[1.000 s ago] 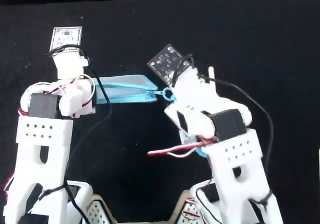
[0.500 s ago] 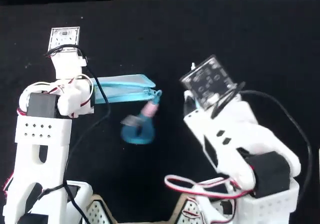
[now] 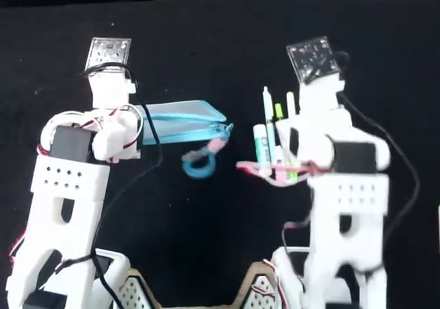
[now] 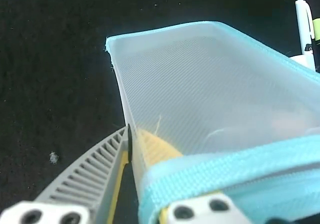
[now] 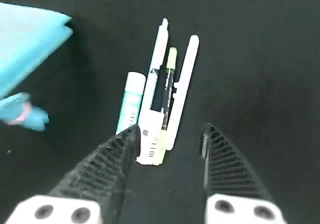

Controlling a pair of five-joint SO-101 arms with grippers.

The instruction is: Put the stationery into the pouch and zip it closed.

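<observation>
No print I can read on the glue stick (image 5: 131, 102) or the pens (image 5: 159, 79), it's too blurred. The left claw (image 4: 131, 141) is clenched on one short edge of the pouch (image 3: 180, 120). The pouch's long axis runs across the table (image 3: 206, 47), zip end toward the pens. The right claw (image 5: 170, 130) has come off that zip end and now hangs over the stationery, half open, holding nothing. The ring pull (image 3: 199, 164) has swung up nearer the pouch. The pens lie side by side, touching, tips pointing away from the arm bases.
</observation>
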